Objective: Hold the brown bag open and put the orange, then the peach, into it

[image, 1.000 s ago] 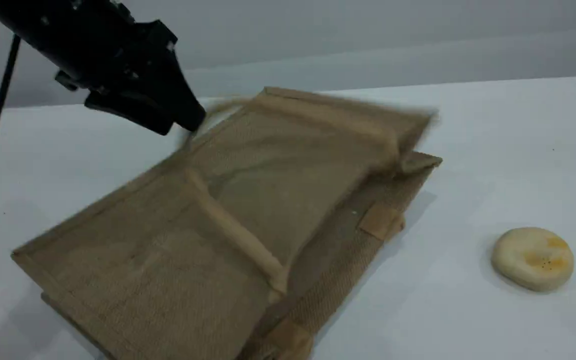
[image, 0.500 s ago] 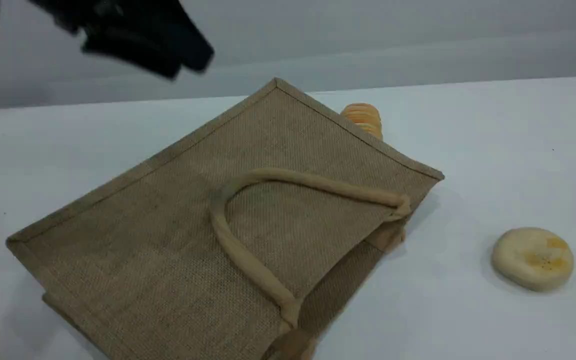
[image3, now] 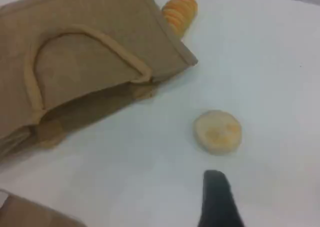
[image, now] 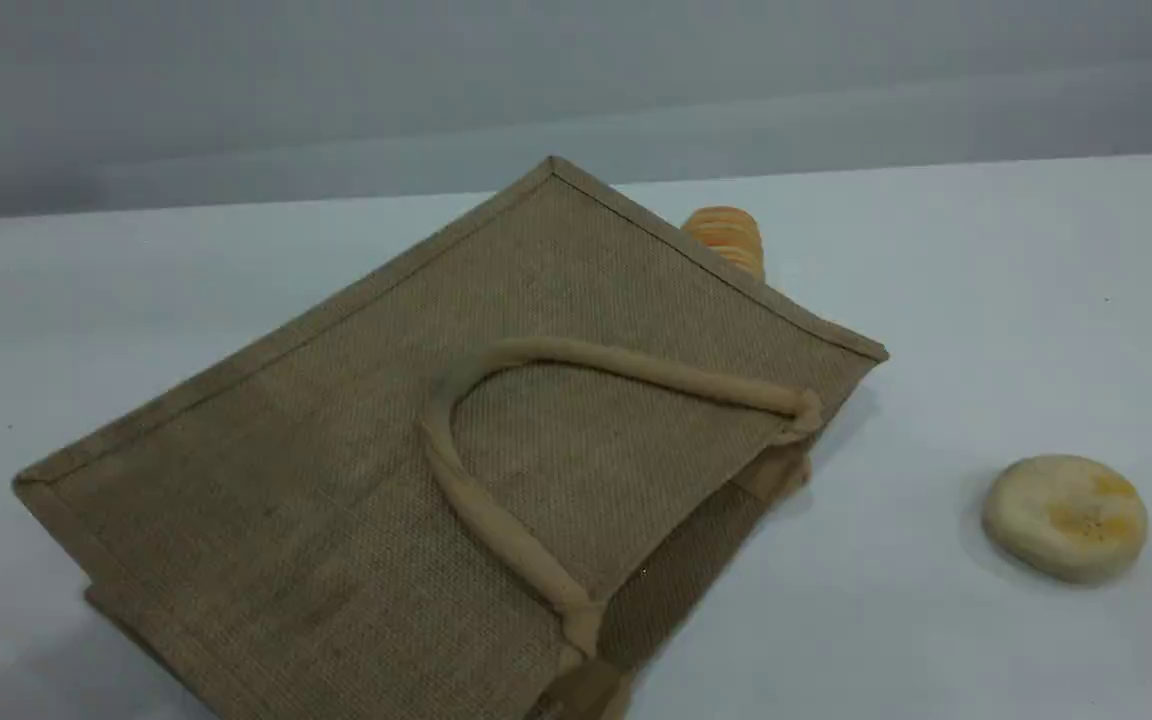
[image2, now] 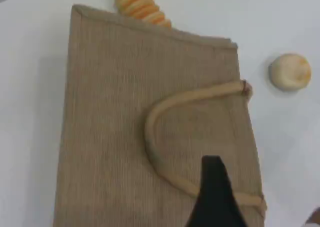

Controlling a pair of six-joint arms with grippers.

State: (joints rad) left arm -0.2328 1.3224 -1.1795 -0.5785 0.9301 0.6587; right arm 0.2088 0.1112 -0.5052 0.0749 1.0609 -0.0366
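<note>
Left gripper (image2: 214, 169) hangs over the brown bag (image: 336, 430), though I cannot tell its spread, right gripper (image3: 215, 184) is spread near the bun (image3: 217, 132); with the bag flat at centre-left, mouth near-right, I'd pinch the upper handle (image: 481, 510) and lift slowly, neither fruit being visible.

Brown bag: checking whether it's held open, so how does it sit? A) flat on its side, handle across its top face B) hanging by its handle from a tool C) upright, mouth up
A: the brown bag lies flat on the table, its handle draped across the upper face.
</note>
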